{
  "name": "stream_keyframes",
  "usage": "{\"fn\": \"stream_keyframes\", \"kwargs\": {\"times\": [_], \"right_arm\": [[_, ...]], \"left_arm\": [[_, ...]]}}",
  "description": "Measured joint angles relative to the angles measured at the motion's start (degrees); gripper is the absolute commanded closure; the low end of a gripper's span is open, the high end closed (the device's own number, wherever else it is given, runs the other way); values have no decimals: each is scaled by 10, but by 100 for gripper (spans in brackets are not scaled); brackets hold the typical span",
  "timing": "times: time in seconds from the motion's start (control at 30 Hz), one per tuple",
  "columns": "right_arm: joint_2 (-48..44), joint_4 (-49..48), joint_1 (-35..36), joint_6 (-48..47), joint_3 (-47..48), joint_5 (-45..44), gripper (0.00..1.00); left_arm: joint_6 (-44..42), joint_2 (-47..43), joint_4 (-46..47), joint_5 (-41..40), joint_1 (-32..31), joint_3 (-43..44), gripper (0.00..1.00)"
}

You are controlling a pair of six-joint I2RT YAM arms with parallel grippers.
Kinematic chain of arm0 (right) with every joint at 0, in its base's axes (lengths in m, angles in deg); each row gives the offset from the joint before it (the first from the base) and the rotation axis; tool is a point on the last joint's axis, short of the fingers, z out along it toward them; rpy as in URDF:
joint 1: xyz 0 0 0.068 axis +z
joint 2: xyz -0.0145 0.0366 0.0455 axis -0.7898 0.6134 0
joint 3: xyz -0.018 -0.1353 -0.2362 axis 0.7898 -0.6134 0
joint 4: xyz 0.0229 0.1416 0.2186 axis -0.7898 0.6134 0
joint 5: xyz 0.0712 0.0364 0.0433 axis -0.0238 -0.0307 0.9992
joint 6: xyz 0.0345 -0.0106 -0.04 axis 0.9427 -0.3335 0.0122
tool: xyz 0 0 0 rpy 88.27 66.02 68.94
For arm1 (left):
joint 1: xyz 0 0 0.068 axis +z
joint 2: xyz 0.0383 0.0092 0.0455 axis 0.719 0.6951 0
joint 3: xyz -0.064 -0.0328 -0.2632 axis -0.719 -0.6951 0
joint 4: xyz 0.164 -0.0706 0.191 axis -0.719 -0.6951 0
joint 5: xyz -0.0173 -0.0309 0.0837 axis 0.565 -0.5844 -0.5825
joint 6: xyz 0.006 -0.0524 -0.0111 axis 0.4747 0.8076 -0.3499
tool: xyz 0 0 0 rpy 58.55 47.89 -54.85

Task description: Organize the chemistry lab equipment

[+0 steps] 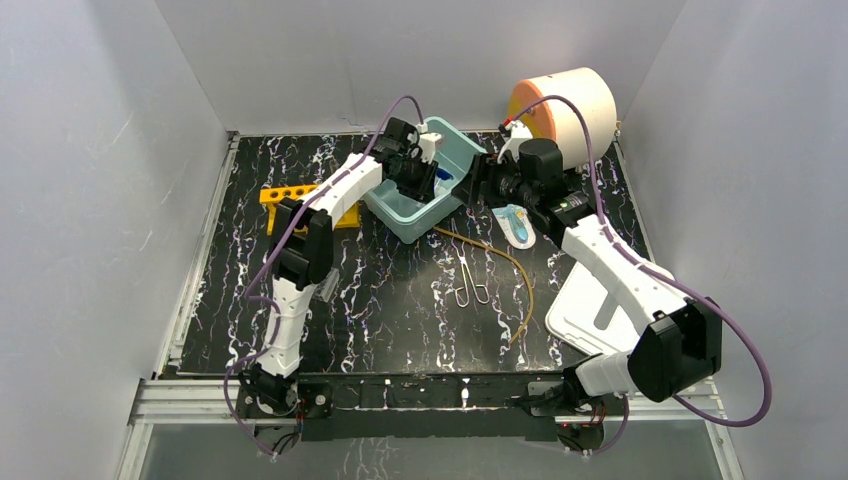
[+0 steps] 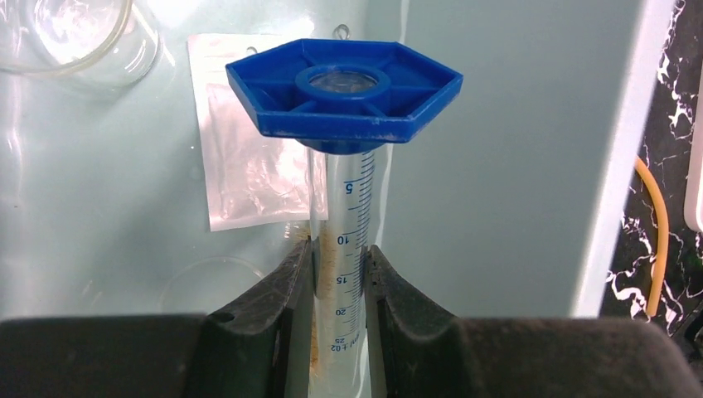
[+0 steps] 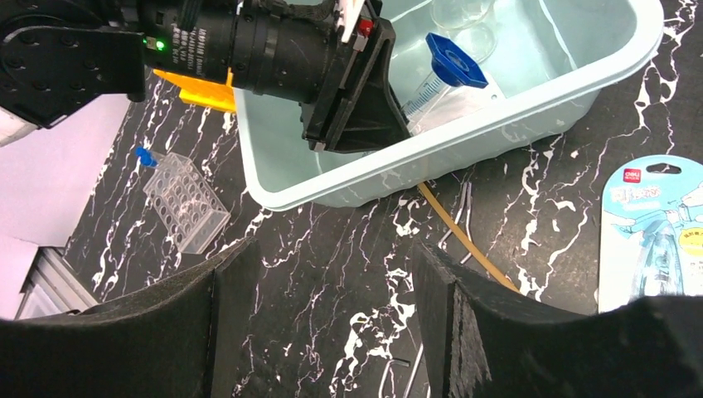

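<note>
Above the black marbled counter (image 1: 400, 300), left claw (image 2: 338, 255) clamps the measuring cylinder (image 2: 355, 199) mid-stem, likely light, slick, brittle; right claw (image 3: 332, 265) gapes empty.

The table (image 1: 400, 300) has a black top veined with white, like marble, and it fills the bottom of a small booth. Three plain pale-grey walls close it in: the left wall (image 1: 80, 200), the back wall (image 1: 400, 50) and the right wall (image 1: 760, 150). They meet in straight seams at the far corners. A silvery metal rail (image 1: 190, 398) runs along the near edge, and a side rail (image 1: 203, 250) of the same metal lines the table's left edge. The light is soft and even, the shadows faint.
</note>
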Motion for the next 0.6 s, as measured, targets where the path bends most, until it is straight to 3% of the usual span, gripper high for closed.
{"fn": "stream_keyframes", "kwargs": {"times": [0.27, 0.6], "right_arm": [[-4, 6, -6, 0, -5, -31, 25], [-34, 36, -12, 9, -54, -166, 25]], "left_arm": [[-52, 45, -47, -4, -7, 71, 81], [-102, 65, -85, -8, -7, 87, 65]]}}
